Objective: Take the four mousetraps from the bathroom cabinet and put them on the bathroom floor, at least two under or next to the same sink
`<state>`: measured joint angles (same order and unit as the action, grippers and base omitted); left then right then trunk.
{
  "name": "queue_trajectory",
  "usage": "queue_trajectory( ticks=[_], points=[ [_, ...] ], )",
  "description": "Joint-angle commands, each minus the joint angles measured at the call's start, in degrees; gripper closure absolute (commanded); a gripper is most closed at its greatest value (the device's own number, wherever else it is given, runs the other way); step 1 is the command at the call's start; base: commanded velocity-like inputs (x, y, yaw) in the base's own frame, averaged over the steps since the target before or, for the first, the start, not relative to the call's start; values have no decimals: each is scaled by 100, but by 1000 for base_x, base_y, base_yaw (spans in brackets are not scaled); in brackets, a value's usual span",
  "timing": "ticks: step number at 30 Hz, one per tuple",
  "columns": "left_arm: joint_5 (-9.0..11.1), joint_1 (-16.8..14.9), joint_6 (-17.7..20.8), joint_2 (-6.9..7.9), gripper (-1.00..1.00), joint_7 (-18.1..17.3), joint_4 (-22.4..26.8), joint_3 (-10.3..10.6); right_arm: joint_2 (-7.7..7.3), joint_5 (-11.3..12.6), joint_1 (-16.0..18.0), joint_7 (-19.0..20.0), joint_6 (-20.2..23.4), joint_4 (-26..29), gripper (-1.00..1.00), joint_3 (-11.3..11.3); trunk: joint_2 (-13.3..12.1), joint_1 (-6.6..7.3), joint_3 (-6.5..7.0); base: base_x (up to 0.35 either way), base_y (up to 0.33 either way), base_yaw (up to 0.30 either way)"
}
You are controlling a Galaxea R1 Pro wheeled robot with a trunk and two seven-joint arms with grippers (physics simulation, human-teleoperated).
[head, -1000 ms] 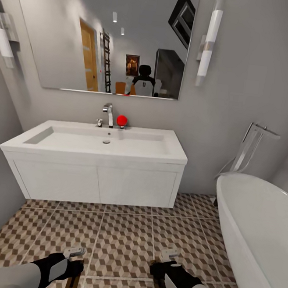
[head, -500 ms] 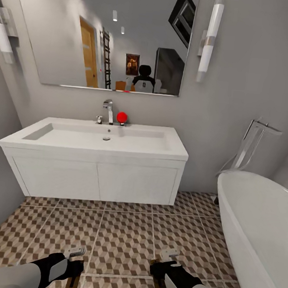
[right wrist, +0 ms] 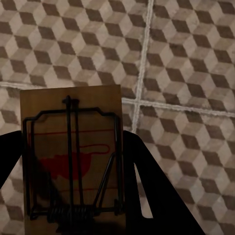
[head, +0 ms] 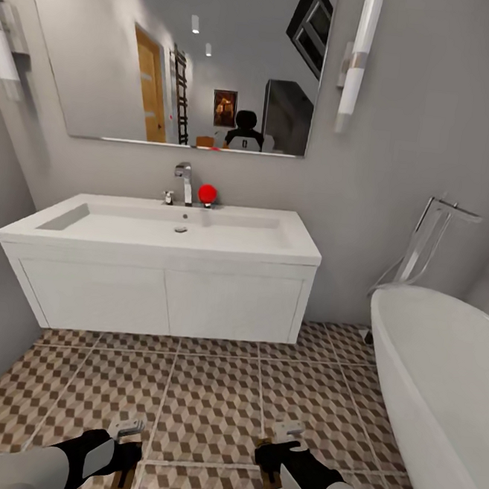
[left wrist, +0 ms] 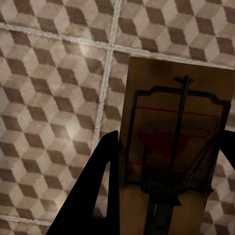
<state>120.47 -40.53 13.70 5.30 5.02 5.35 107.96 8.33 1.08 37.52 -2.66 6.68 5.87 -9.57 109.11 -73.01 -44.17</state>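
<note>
My left gripper [left wrist: 171,142] is shut on a tan mousetrap [left wrist: 174,161] with a dark wire bar and a red mark, held above the cube-patterned bathroom floor [left wrist: 49,98]. My right gripper [right wrist: 71,142] is shut on a second mousetrap [right wrist: 73,156] over the same tiles. In the head view both grippers sit low, the left gripper [head: 123,459] and the right gripper [head: 275,458], each with a trap edge [head: 124,480] [head: 264,472] poking out. The white bathroom sink [head: 164,229] on its boxy vanity stands ahead, with tiled floor between. The cabinet is in view.
A white bathtub [head: 440,383] with a chrome floor tap [head: 428,240] fills the right side. A grey wall closes in on the left. A chrome tap [head: 183,182] and a red ball-like object [head: 207,193] sit on the sink's back edge, under a large mirror [head: 188,52].
The whole head view has shifted slightly, so the sink sits a little higher in the picture. Both grippers keep their traps in the same pose.
</note>
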Motion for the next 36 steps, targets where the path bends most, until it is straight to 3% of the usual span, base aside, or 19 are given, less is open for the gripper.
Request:
queue_trajectory(
  ticks=[1, 17, 22, 27, 32, 36],
  points=[
    [20, -7, 1, 7, 100, 60, 24, 23, -2, 28, 1, -22, 35, 11, 100, -63, 44, -22, -24, 0, 0, 0],
    [10, -7, -2, 50, 100, 16, 27, 29, -22, 24, 1, -20, 34, 2, 100, -115, 686, -373, -311, 0, 0, 0],
    [1, -7, -79, 177, 100, 5, 23, 32, -16, 23, -2, -16, 28, 2, 100, -115, 686, -373, -311, 0, 0, 0],
    [-13, -7, -466, 365, 100, 12, 14, 32, -15, 23, -7, -15, 26, 4, 100, -189, 686, -373, -311, 4, 0, 0],
    [-8, -7, -535, 406, 100, 16, 24, 32, -15, 31, -7, -17, 18, 10, 100, -477, 686, -373, -311, 195, 0, 0],
    [-6, -7, -542, 410, 100, 16, 20, 32, -15, 32, -7, -16, 17, 11, 100, -540, 686, -373, -311, 312, 0, 0]
  ],
)
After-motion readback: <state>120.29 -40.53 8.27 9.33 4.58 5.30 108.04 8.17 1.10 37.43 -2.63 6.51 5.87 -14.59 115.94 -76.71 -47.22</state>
